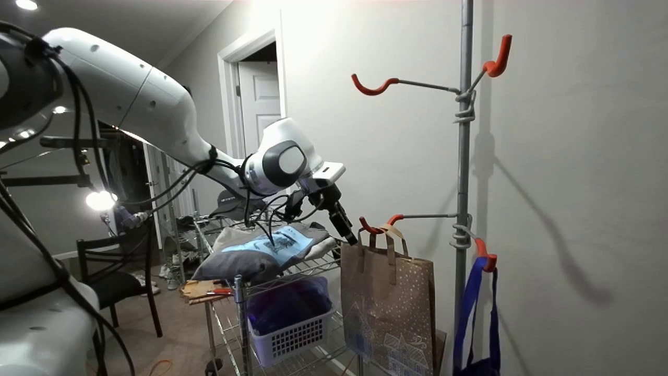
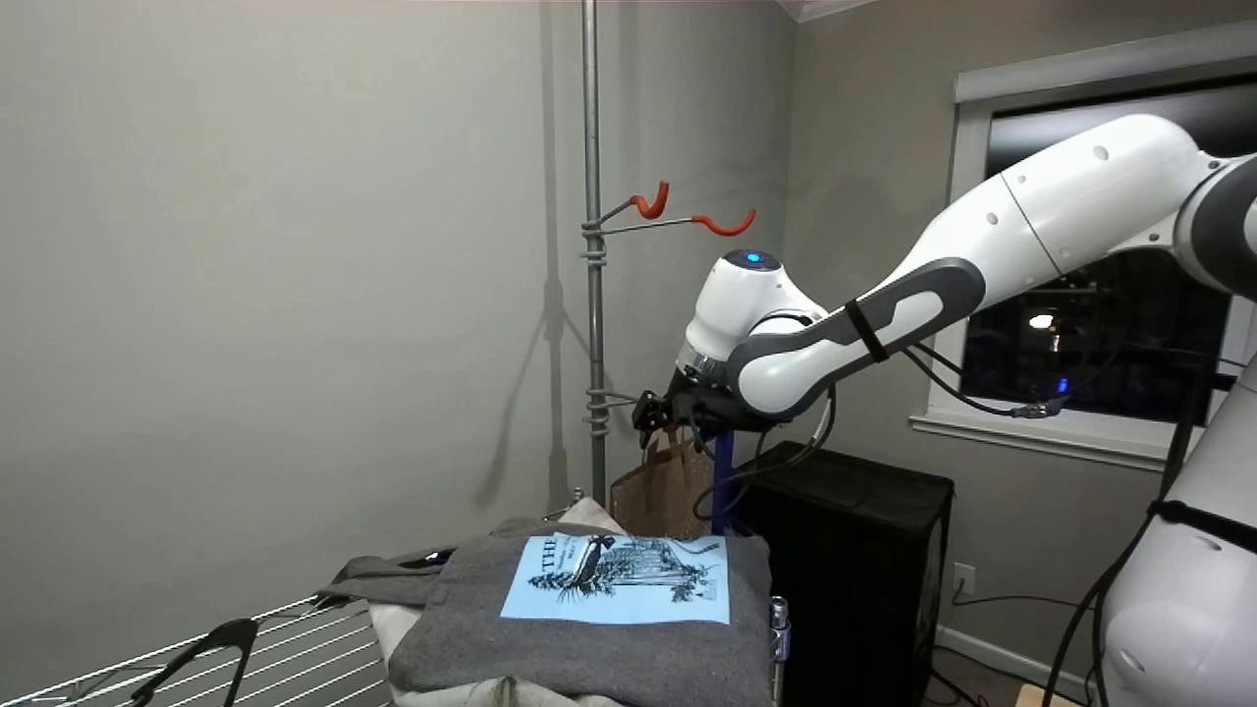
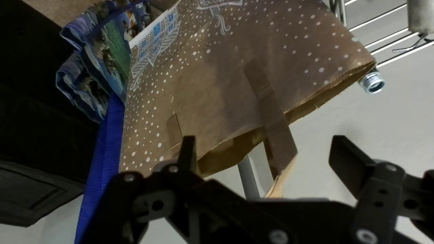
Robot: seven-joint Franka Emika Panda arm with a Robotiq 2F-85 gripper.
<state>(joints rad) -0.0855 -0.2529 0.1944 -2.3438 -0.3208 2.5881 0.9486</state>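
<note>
A brown paper bag (image 1: 389,303) with white dots hangs by its handles from a red-tipped hook (image 1: 369,227) on a metal pole; it also shows in the wrist view. My gripper (image 1: 350,239) points down at the bag's top edge, close to the handles. In the wrist view the jaws stand wide apart, and a bag handle (image 3: 279,145) rises in the gap between the fingers. The left finger overlaps the bag's edge there, but contact cannot be made out. Nothing is gripped. The hook itself is hidden in that view.
The pole (image 1: 463,162) carries upper hooks (image 1: 371,90). A blue-strapped bag (image 1: 466,303) hangs beside the paper bag. Grey cloth with a blue print (image 2: 619,579) lies on a wire shelf (image 2: 324,653), above a white basket (image 1: 297,337). A black cabinet (image 2: 845,560) stands by the wall.
</note>
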